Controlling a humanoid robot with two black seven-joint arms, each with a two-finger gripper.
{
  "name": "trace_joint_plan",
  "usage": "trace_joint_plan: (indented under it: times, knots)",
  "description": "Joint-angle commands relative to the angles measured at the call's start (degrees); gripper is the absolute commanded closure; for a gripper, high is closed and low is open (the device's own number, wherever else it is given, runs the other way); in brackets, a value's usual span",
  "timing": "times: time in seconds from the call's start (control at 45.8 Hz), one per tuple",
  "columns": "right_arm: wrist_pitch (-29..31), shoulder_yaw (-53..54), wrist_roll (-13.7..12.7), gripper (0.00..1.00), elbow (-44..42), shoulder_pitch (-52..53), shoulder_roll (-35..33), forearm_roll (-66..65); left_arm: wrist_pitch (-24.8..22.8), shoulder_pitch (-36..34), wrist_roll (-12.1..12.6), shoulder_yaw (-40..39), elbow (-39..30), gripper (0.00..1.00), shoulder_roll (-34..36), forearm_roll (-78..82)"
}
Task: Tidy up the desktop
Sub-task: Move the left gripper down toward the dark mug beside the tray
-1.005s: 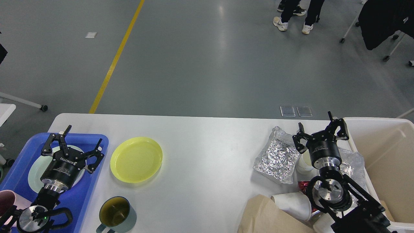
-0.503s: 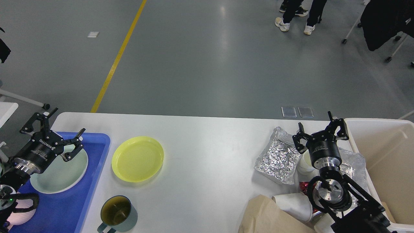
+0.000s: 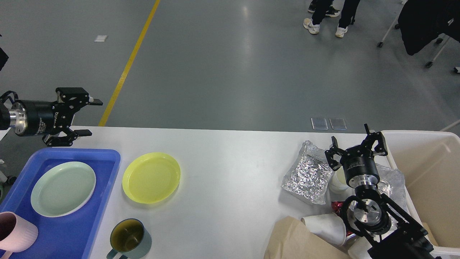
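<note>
From my console, the desktop [image 3: 230, 158] fills the lower half of the head view, half sorted. My left gripper [image 3: 88, 118] hangs above the table's far left corner, turned sideways, fingers spread and carrying nothing. Below it the blue tray [image 3: 104, 169] holds a pale green plate [image 3: 63, 189] and a pink cup [image 3: 14, 232] at its near end. Just beside the tray, on bare tabletop, lies the yellow plate [image 3: 151, 177], and nearer me the dark green mug [image 3: 128, 236].

My right gripper [image 3: 355, 144] hovers over the litter on the right, fingers apart and empty. Beneath it are a crumpled foil bag [image 3: 308, 174], a tipped paper cup [image 3: 325, 226] and a brown paper bag [image 3: 298, 241], with the cream bin [image 3: 427, 172] alongside.

I judge the dishes are mid-sort: the yellow plate looks like my left arm's next pick. That calls for swinging down, pointing the fingers downward, and pinching the plate's thin rim, since it lies flat.
</note>
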Motion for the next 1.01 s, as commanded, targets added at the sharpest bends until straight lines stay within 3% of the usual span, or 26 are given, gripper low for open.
trace_joint_plan:
  times: [0.0, 0.197, 0.35, 0.503, 0.656, 0.787, 0.983]
  knots:
    - [0.0, 0.0, 0.0, 0.00, 0.0, 0.0, 0.0, 0.0, -0.4, -15.1, -0.7, 23.9, -0.4, 0.02, -5.8, -0.3]
    - [0.0, 0.0, 0.0, 0.00, 0.0, 0.0, 0.0, 0.0, -1.2, -29.7, -0.1, 43.6, -2.0, 0.02, -21.6, -0.7]
    - [0.0, 0.0, 0.0, 0.00, 0.0, 0.0, 0.0, 0.0, -3.1, -36.2, 0.1, 52.3, -3.8, 0.02, -30.4, -1.0]
    - [0.0, 0.0, 0.0, 0.00, 0.0, 0.0, 0.0, 0.0, -5.1, -48.6, 0.3, 56.4, -16.3, 0.02, -32.8, -1.3]
    - [0.0, 0.0, 0.0, 0.00, 0.0, 0.0, 0.0, 0.0, -5.0, -61.7, -0.1, 64.6, -30.5, 0.03, -40.5, -6.7]
    - [0.0, 0.0, 0.0, 0.00, 0.0, 0.0, 0.0, 0.0, -4.9, -66.7, -0.2, 70.7, -35.9, 0.03, -43.6, -13.6]
    - [0.0, 0.0, 0.0, 0.00, -0.1, 0.0, 0.0, 0.0, -7.1, -67.2, -0.2, 69.1, -42.2, 0.02, -44.4, -14.4]
